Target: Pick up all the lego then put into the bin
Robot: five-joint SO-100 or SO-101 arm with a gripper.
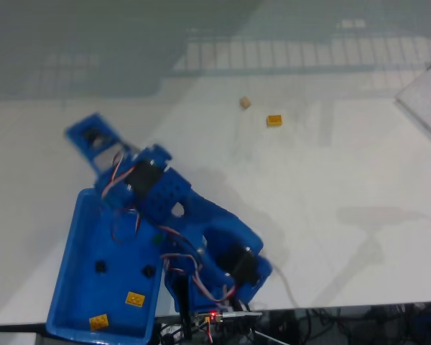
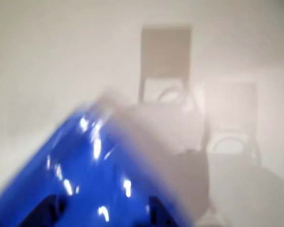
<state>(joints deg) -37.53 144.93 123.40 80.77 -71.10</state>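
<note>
The blue bin (image 1: 72, 287) lies at the lower left in the fixed view. It holds two orange-yellow lego bricks (image 1: 134, 299) (image 1: 98, 323) and two black ones (image 1: 100, 266) (image 1: 149, 271). One beige lego brick (image 1: 245, 103) and one orange-yellow lego brick (image 1: 274, 120) lie on the white table far to the upper right. My gripper (image 1: 92, 136) hovers just past the bin's far end, and its jaws are too small to read. In the wrist view the bin's glossy blue corner (image 2: 94, 179) appears blurred at the bottom left.
The blue arm (image 1: 201, 230) with its loose wires stretches over the bin's right side from a base at the table's front edge (image 1: 223, 316). A white sheet (image 1: 425, 100) lies at the right edge. Cables hang below the front edge.
</note>
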